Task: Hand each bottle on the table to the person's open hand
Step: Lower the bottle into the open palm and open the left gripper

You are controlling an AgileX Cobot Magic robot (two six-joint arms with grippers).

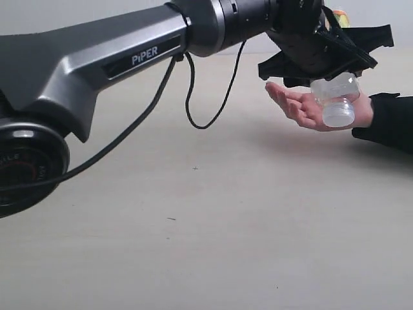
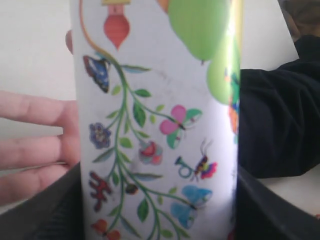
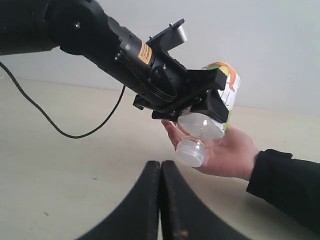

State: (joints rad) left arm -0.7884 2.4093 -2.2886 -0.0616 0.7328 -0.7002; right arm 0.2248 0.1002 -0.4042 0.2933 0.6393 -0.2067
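The squarish clear bottle with the white floral label (image 1: 335,97) hangs cap-down, its white cap (image 3: 190,152) in front of the person's open hand (image 1: 297,106). My left gripper (image 1: 322,58) is shut on the bottle's body; the label (image 2: 155,120) fills the left wrist view between the two black fingers, with the hand's fingers (image 2: 35,135) behind it. In the right wrist view my right gripper (image 3: 160,167) is shut and empty, high over the table (image 1: 193,245) and short of the hand (image 3: 230,155). The other three bottles are out of view.
The person's black sleeve (image 1: 387,123) lies on the table at the right edge. A black cable (image 1: 206,110) loops down from the left arm (image 1: 129,58), which spans the exterior view from the left.
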